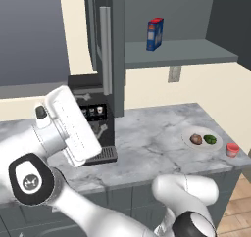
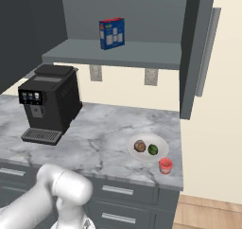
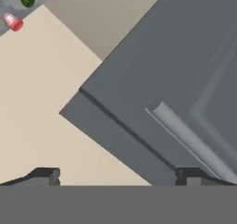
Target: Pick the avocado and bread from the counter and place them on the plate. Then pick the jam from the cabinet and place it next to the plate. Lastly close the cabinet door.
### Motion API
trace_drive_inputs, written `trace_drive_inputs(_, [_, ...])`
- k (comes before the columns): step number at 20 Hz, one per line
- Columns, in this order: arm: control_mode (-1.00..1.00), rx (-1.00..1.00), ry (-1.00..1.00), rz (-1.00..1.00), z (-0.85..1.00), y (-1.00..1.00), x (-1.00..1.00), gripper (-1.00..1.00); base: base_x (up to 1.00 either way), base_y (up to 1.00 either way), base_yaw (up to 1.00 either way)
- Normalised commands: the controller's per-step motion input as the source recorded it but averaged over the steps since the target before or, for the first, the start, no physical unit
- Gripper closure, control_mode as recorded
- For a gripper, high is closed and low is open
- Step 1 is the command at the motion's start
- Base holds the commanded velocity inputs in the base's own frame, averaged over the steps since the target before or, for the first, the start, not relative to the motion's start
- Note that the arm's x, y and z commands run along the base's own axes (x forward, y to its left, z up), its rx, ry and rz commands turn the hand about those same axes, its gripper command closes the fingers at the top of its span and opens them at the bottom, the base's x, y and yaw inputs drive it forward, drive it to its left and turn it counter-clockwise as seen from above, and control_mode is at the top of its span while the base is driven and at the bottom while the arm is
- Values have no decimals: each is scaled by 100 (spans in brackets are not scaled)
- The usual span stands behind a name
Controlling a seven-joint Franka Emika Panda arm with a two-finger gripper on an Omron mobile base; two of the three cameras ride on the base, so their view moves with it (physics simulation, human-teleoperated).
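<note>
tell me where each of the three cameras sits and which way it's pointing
Left base view: behind the arm to its left, facing forward and down at the coffee machine, open cabinet and counter; white arm links fill the lower part.
Right base view: behind to the right, same counter, with the plate and jam; an arm link shows lower left.
Hand view: on the hand, facing a cabinet door and its handle; open gripper at the bottom.
Both base views share the blue box, the plate and the jam.

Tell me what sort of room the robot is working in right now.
A kitchen, apparently rendered: a marble counter carries a coffee machine and a plate of food, with an open dark grey wall cabinet above and drawers below.
</note>
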Motion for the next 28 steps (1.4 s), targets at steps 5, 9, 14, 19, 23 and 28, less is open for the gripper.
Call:
trace_drive_inputs(5, [-100,0,12,-6,0,6,64,-100,0,0,0])
trace_drive_inputs(9, [-100,0,12,-2,-2,1,61,-100,0,0,0])
trace_drive_inputs(14, [-100,0,8,-2,0,1,50,-100,0,0,0])
trace_drive_inputs(19, [-100,0,4,-1,5,-28,33,-100,0,0,0])
trace_drive_inputs(23, [-100,0,0,0,0,-72,20,-100,0,0,0])
trace_drive_inputs(28, [-100,10,0,13,12,-98,0,-100,0,0,0])
